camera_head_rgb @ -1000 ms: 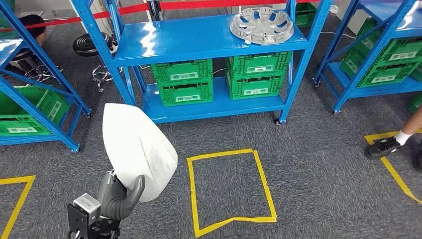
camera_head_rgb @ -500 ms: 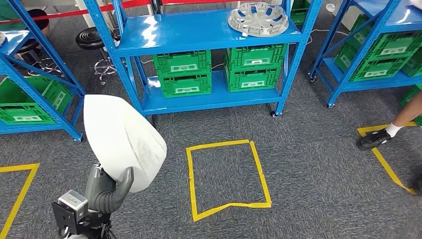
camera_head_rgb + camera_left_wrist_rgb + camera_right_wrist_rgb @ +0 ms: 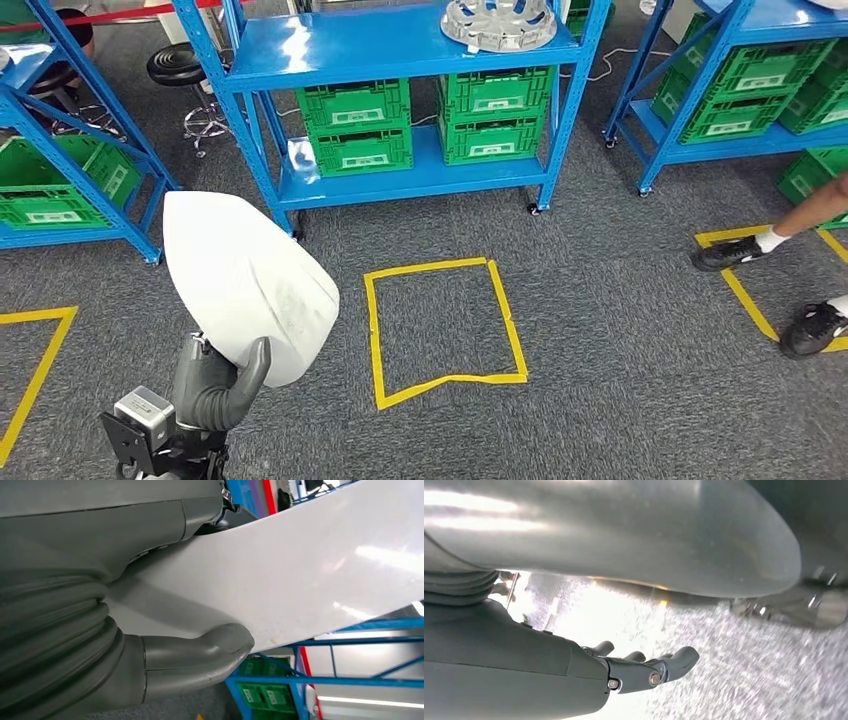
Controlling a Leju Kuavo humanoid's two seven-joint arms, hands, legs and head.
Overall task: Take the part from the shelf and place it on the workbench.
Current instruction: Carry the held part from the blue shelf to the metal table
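The part is a large white curved panel (image 3: pixel 245 285), held upright over the grey carpet at the lower left of the head view. My left hand (image 3: pixel 215 385) grips its lower edge, with the grey thumb hooked over the front. In the left wrist view the panel (image 3: pixel 310 575) stretches away from the hand and the thumb (image 3: pixel 200 655) presses on its surface. My right hand (image 3: pixel 644 670) hangs over the carpet in the right wrist view, its fingers stretched out and holding nothing.
A blue shelf (image 3: pixel 400 45) stands ahead, carrying a silver wheel cover (image 3: pixel 497 22) and green crates (image 3: pixel 355 125). More blue shelves stand left (image 3: pixel 60 150) and right (image 3: pixel 700 150). A yellow tape square (image 3: pixel 440 330) marks the floor. A person's shoes (image 3: pixel 730 252) are at the right.
The whole picture has shifted, so the camera has moved: the shelves sit higher and further left, and a second shoe has come into view at the right. The panel stays in my left hand.
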